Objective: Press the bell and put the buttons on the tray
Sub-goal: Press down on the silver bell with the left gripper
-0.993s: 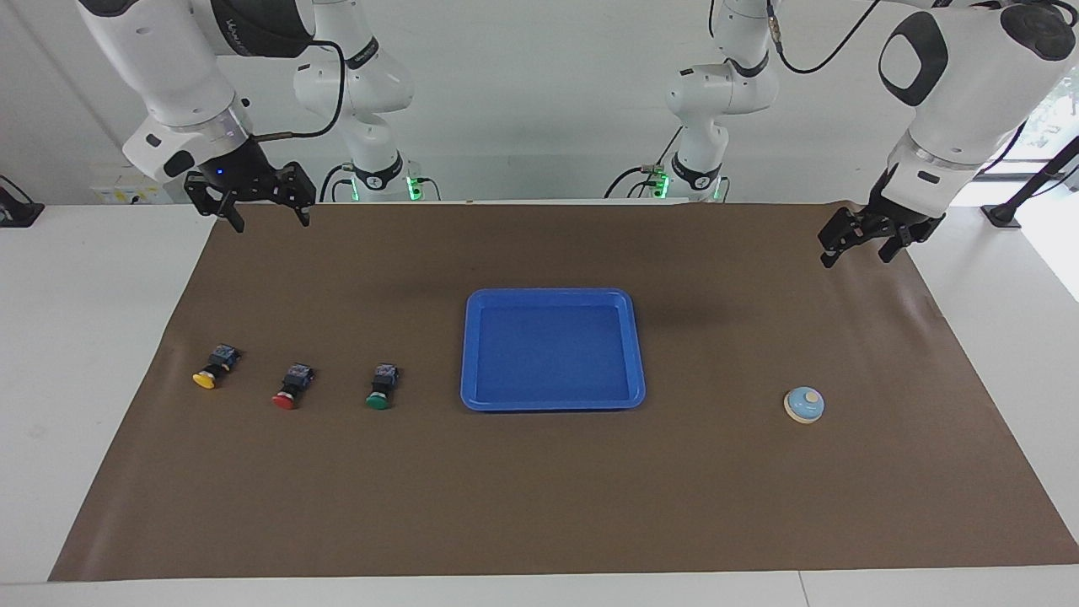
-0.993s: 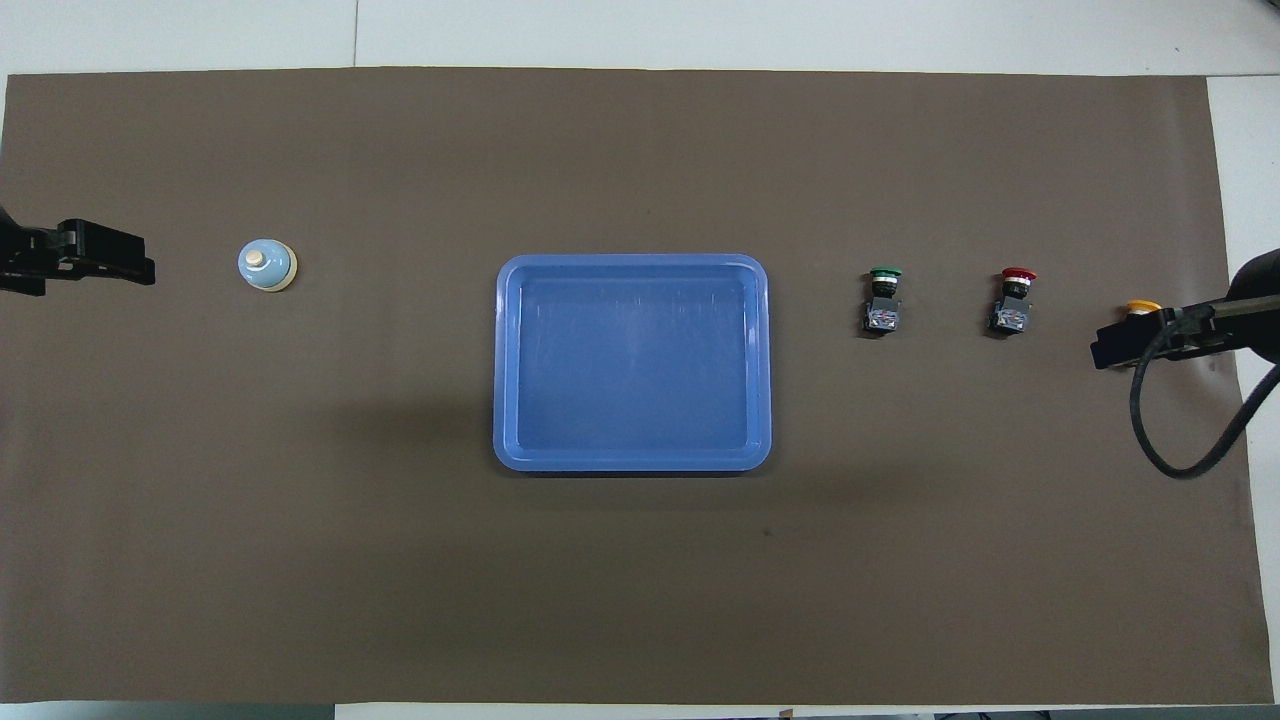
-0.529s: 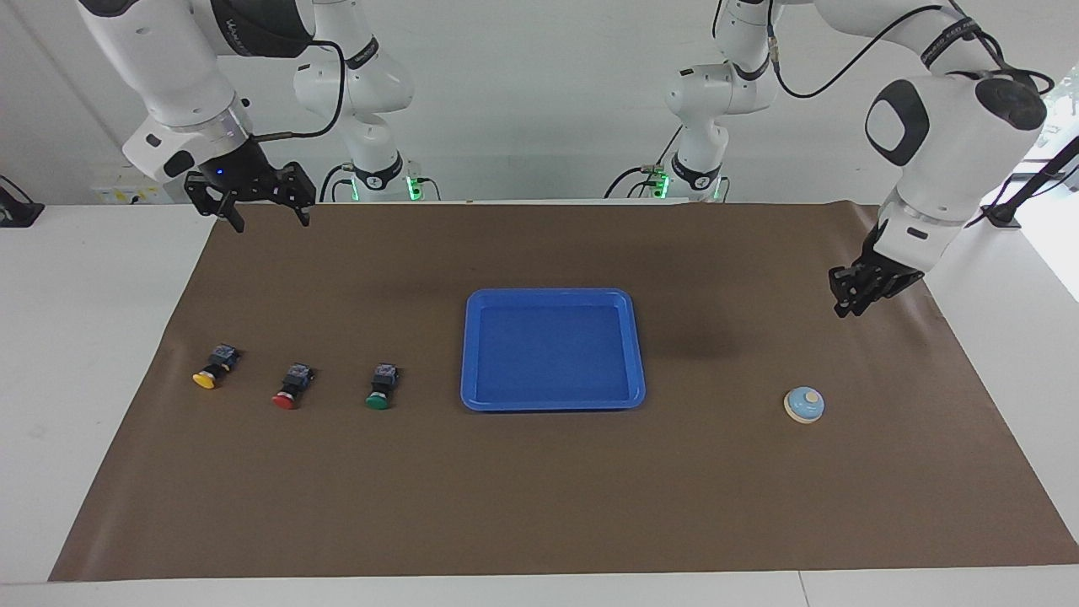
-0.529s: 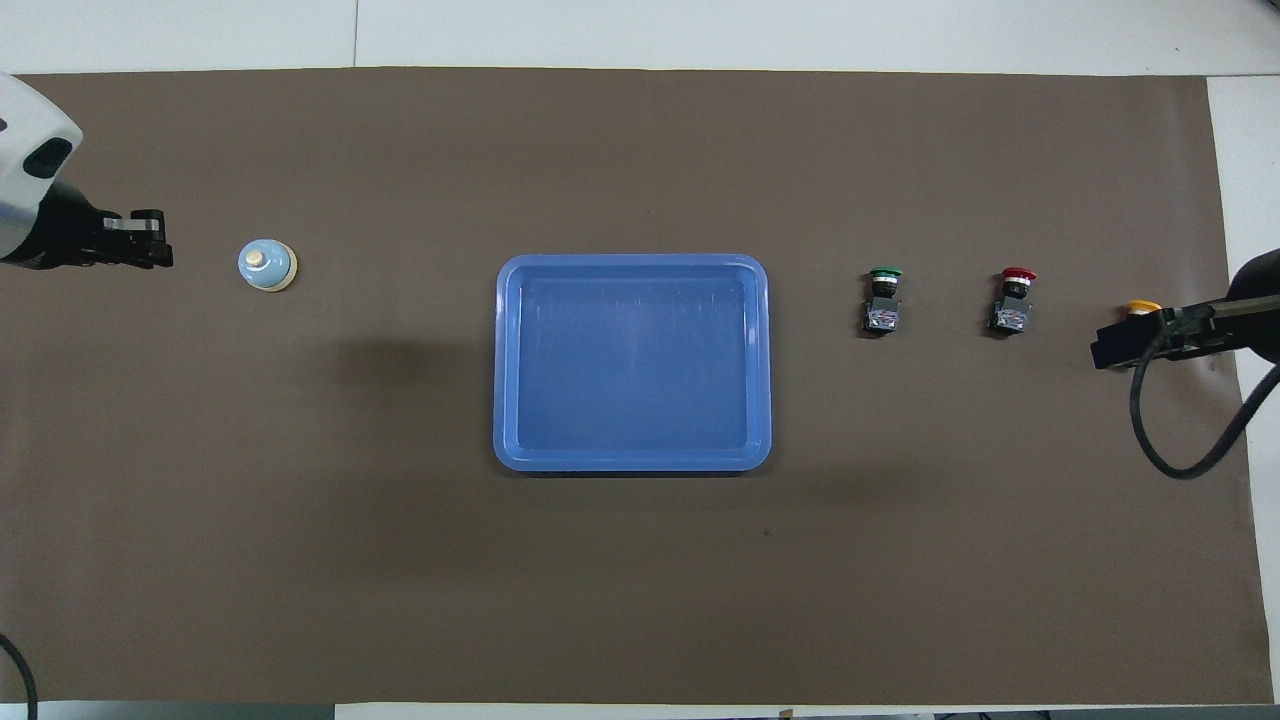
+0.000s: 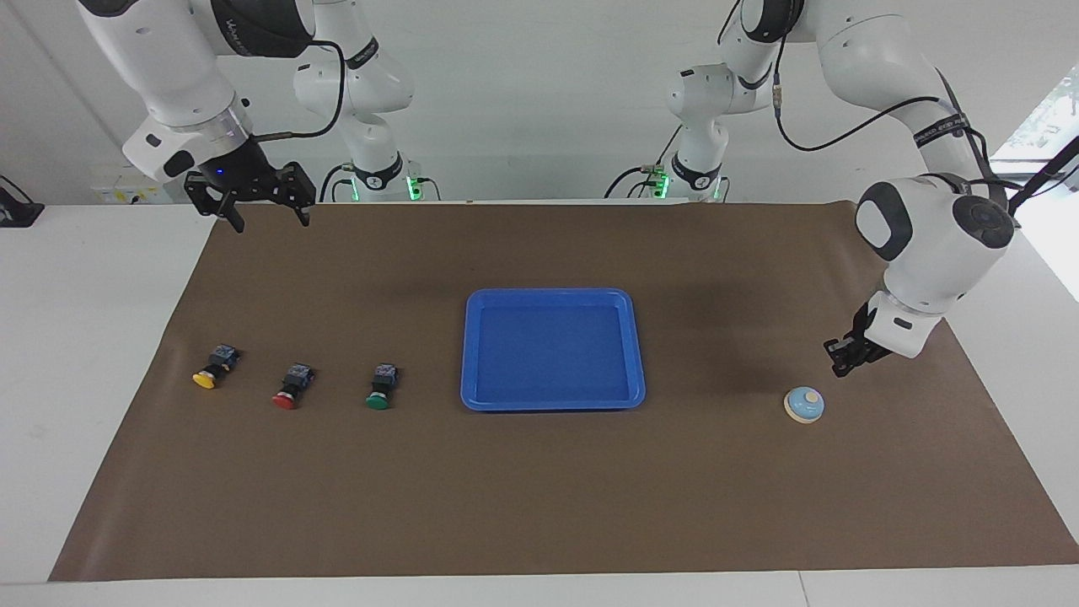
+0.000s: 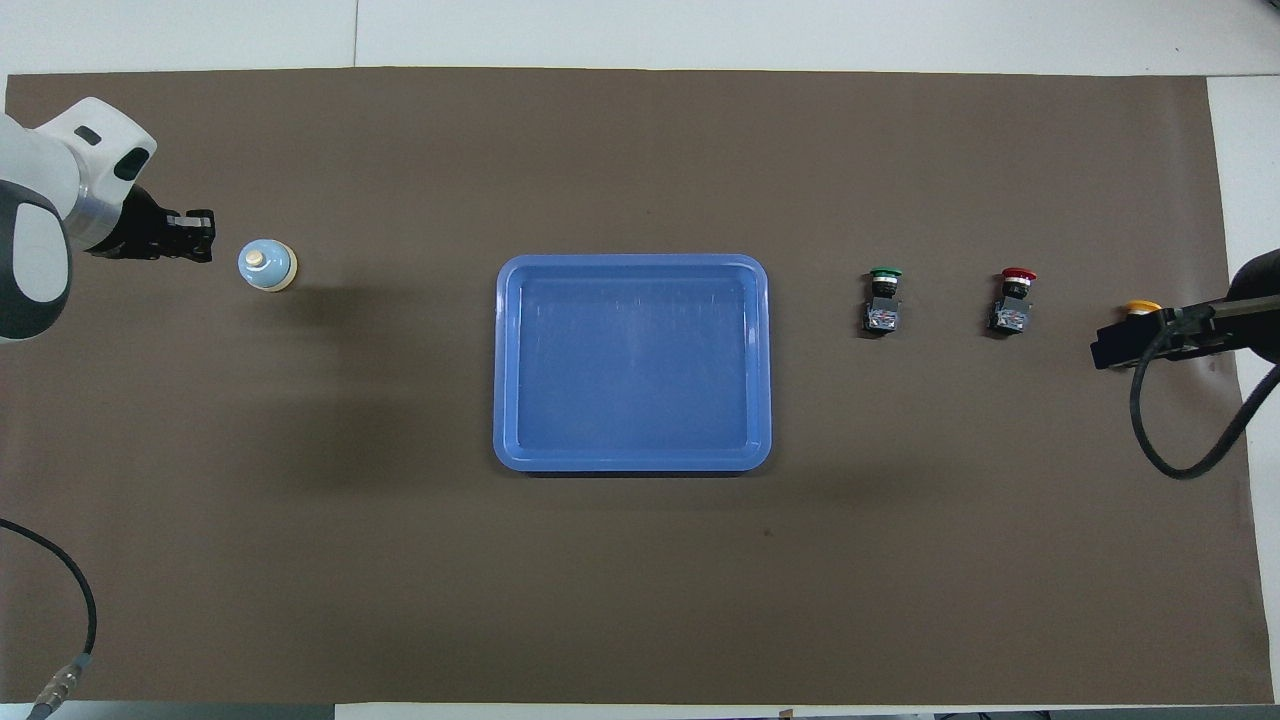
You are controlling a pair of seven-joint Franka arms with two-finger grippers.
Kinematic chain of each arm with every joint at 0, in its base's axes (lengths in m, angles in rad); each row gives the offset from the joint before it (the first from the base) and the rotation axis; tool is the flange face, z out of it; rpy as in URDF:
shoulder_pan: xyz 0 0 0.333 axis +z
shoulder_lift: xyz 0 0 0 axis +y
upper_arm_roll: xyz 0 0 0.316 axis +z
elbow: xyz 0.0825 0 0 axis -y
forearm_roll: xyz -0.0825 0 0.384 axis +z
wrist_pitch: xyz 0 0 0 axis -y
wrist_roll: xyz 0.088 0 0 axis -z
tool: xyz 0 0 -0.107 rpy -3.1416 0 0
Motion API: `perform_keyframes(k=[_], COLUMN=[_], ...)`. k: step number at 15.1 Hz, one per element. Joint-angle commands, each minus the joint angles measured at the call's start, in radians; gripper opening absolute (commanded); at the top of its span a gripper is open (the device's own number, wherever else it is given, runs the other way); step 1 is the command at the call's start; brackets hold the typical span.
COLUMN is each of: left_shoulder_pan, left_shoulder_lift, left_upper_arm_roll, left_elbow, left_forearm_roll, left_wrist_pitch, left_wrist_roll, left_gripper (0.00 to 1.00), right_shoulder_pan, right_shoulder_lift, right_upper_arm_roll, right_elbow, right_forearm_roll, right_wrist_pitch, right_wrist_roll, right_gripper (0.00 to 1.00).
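The left gripper (image 5: 839, 364), fingertips pressed together on nothing, is poised beside the small light-blue domed bell (image 5: 804, 405), seemingly just short of contact, so the press is judged not yet made. The yellow (image 5: 208, 372), red (image 5: 289, 389) and green (image 5: 380, 391) black-bodied push-buttons are lined up on the brown mat toward the right arm's end. The shallow blue plastic tray (image 5: 552, 295) is unfilled, and the right gripper (image 5: 266, 211) is held spread wide, waiting over the mat's edge by its base.
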Motion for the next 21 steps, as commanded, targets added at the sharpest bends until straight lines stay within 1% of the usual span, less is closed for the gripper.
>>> perform_keyframes(k=[1, 5, 11, 17, 19, 21], left_shoulder_pan=[-0.009, -0.014, -0.020, -0.031, -0.031, -0.029], left_shoulder_lift=[0.034, 0.048, 0.062, 0.068, 0.070, 0.070], left_upper_arm_roll=[-0.002, -0.002, -0.002, 0.000, 0.000, 0.000], left_elbow=[0.027, 0.012, -0.006, -0.141, -0.134, -0.099], left_forearm_roll=[0.009, 0.009, 0.009, 0.010, 0.010, 0.010], left_wrist_pitch=[0.031, 0.080, 0.098, 0.257, 0.247, 0.201], left_wrist_roll=[0.000, -0.001, -0.006, -0.012, -0.012, -0.012], left_gripper=[0.00, 0.00, 0.00, 0.00, 0.00, 0.00], right_shoulder_pan=[-0.017, -0.017, -0.017, -0.017, -0.017, -0.017], right_shoulder_lift=[-0.012, -0.012, -0.012, -0.012, -0.012, -0.012], right_upper_arm_roll=[0.009, 0.009, 0.009, 0.009, 0.009, 0.009], right_elbow=[-0.011, -0.010, -0.010, -0.010, -0.010, -0.010], right_forearm_roll=[0.019, 0.019, 0.019, 0.019, 0.019, 0.019], right_wrist_pitch=[-0.007, -0.007, -0.007, -0.008, -0.008, -0.008], right_wrist_roll=[-0.015, -0.015, -0.015, -0.015, -0.015, -0.015], right_gripper=[1.00, 1.00, 1.00, 1.00, 1.00, 1.00])
